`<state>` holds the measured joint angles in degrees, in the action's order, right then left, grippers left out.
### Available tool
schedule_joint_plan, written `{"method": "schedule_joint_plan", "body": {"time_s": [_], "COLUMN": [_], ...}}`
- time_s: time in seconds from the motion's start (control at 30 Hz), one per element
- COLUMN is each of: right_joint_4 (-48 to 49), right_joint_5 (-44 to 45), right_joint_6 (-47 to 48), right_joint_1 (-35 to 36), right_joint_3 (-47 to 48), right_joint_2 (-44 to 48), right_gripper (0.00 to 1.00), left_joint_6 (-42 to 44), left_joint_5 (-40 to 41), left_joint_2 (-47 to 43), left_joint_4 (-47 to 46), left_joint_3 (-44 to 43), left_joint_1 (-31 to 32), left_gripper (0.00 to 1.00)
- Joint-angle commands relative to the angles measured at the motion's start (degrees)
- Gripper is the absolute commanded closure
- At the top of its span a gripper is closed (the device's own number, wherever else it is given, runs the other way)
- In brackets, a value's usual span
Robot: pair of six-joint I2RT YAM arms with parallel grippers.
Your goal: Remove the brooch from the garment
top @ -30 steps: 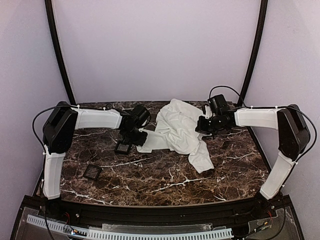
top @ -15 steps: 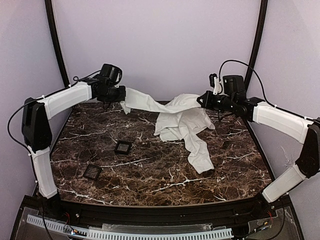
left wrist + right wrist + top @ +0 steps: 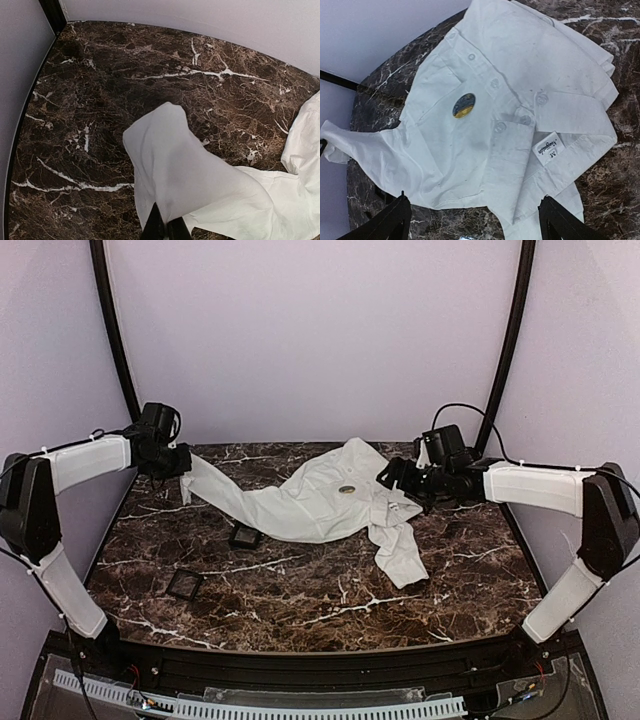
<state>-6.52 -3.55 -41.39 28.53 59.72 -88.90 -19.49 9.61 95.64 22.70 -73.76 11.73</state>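
Both arms have come down, and the shirt, slung between them a moment ago, now lies spread on the table with the brooch face up on its chest, beside the buttons. The left gripper is pinched shut on the sleeve end and holds it taut. The right gripper has let go and hangs above the front with its jaws wide. The small, flat brooch could be nipped together with cloth, lifting the shirt, or the sleeve's pull could drag it off target.

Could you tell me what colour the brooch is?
The brooch is dark blue and yellow, clearest from the right wrist.
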Motion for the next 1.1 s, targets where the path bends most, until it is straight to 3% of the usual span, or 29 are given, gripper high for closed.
{"method": "schedule_joint_plan", "body": {"time_s": [0.0,0.37,0.9,1.0,1.07], "right_joint_4": [-5.35,1.82,3.76,4.32,4.45], "right_joint_5": [2.2,-3.97,-2.08,-1.39,-0.57], "right_joint_6": [-5.62,-11.06,-7.55,-7.38,-6.91], "right_joint_1": [-2.0,-7.35,-7.88,-7.97,-8.1], "right_joint_3": [-0.01,-5.94,-0.54,0.79,2.07], "right_joint_2": [-5.37,-9.59,-18.44,-20.39,-21.38], "right_gripper": [0.14,0.28,0.45,0.54,0.67], "left_joint_6": [-2.48,-5.11,-4.79,-4.76,-4.84], "left_joint_5": [0.27,0.49,0.63,0.94,0.93], "left_joint_2": [-3.15,-4.17,-5.16,-5.35,-5.41], "left_joint_4": [-0.66,-0.69,0.31,0.49,0.5], "left_joint_3": [2.35,4.27,5.07,4.98,4.94], "left_joint_1": [-0.55,-0.74,-0.74,-0.74,-0.73], "left_gripper": [0.99,0.99,0.99,0.99,0.99]}}
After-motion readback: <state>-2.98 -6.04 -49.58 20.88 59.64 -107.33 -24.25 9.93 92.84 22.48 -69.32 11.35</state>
